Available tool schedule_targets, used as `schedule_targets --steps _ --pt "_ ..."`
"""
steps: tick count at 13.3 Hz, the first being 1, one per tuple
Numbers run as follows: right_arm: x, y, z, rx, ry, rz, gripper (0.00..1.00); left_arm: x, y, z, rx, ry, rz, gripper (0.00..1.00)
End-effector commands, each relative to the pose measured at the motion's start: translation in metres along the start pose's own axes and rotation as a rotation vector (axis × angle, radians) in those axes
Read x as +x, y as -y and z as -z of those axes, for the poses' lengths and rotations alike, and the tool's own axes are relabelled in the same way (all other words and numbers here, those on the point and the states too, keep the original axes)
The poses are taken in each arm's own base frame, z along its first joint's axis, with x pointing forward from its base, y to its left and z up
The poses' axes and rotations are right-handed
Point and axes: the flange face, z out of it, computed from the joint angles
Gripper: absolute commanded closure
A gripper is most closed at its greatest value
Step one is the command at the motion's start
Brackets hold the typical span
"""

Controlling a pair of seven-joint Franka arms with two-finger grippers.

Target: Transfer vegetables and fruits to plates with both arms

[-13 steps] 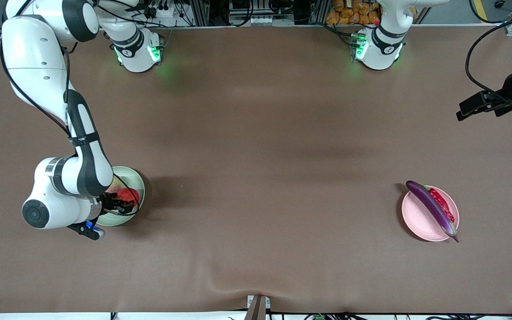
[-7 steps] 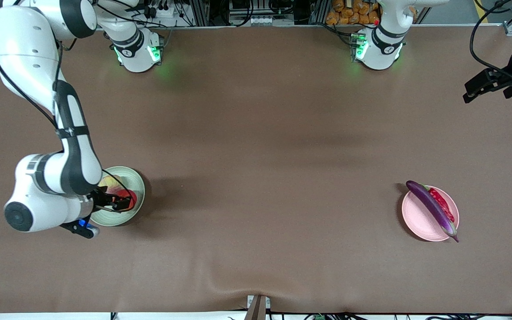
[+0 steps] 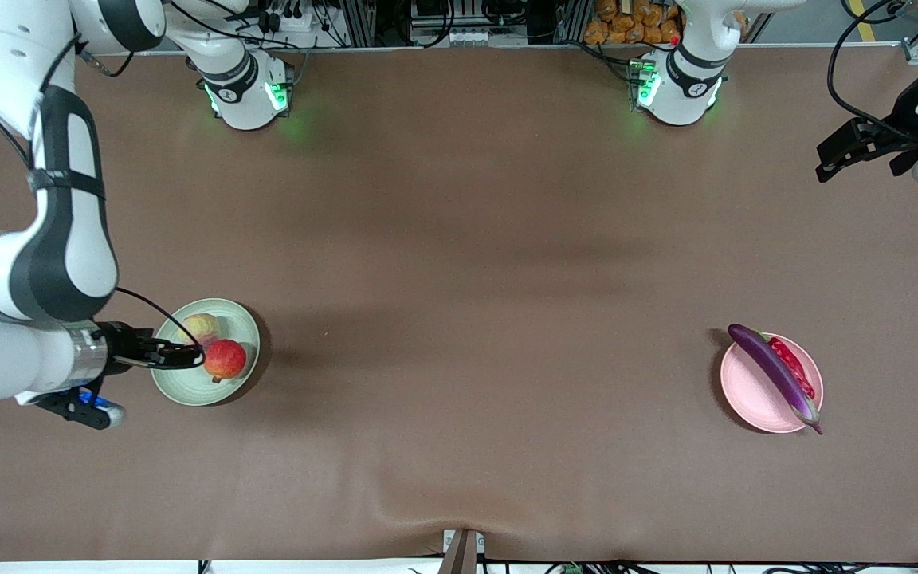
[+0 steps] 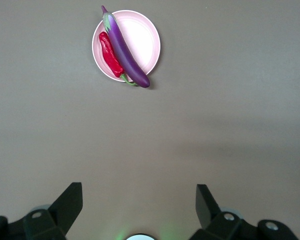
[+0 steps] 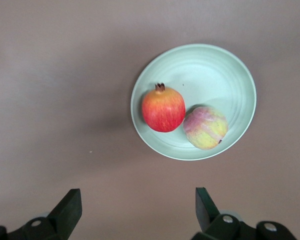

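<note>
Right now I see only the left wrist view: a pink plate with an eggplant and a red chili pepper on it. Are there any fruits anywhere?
Observer: Yes. A red fruit and a yellow-green one lie side by side on a mint green plate, toward the right arm's end of the table.
Operator: Is a robot holding them?
Observer: No. The right gripper is over that plate's edge, jaws open and empty.
Operator: And where is the arm whose camera I'm using?
Observer: The left gripper hangs over bare table at the left arm's end, not over the pink plate.
</note>
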Motion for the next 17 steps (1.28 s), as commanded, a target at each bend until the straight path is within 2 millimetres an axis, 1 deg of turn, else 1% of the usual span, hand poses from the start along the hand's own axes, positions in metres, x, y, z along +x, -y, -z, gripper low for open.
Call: schedule_targets --steps 1,3,4,5,6,7,8,9,11,12,13,17 --pt "-0.047 -0.005 0.075 0.028 -0.07 0.052 0.0 -0.005 -0.008 0.004 -0.031 -0.007 0.001 0.0" --pt "-0.071 -0.011 0.101 -0.003 -0.074 0.055 0.0 -0.006 -0.016 0.003 -0.028 -0.002 -0.014 0.0" --pt "-0.092 -0.014 0.123 -0.033 -0.102 0.069 0.0 -0.007 -0.021 0.004 -0.026 -0.002 -0.024 0.0" --pt "-0.112 -0.01 0.144 -0.083 -0.156 0.127 0.0 -0.007 -0.022 0.005 -0.025 -0.007 -0.027 0.0" --pt "-0.123 -0.006 0.153 -0.119 -0.178 0.185 0.0 -0.007 -0.023 0.005 -0.027 -0.007 -0.028 0.0" --pt "-0.134 -0.01 0.159 -0.124 -0.181 0.224 0.0 -0.007 -0.023 0.005 -0.026 -0.002 -0.027 0.0" --pt "-0.144 -0.019 0.16 -0.116 -0.189 0.219 0.0 -0.01 -0.021 0.004 -0.023 0.016 -0.025 0.0" --pt "-0.157 -0.026 0.16 -0.102 -0.226 0.221 0.0 -0.012 -0.018 0.006 -0.023 0.016 -0.019 0.0" --pt "-0.19 -0.039 0.156 -0.086 -0.281 0.23 0.0 -0.013 -0.017 0.007 -0.022 0.014 -0.018 0.0" --pt "-0.2 -0.041 0.155 -0.087 -0.282 0.239 0.0 -0.013 -0.017 0.007 -0.021 0.015 -0.016 0.0" --pt "-0.203 -0.04 0.157 -0.095 -0.281 0.257 0.0 -0.014 -0.017 0.007 -0.021 0.014 -0.016 0.0" --pt "-0.221 -0.058 0.176 -0.133 -0.288 0.381 0.0 -0.015 -0.017 0.009 -0.022 0.01 -0.017 0.0"
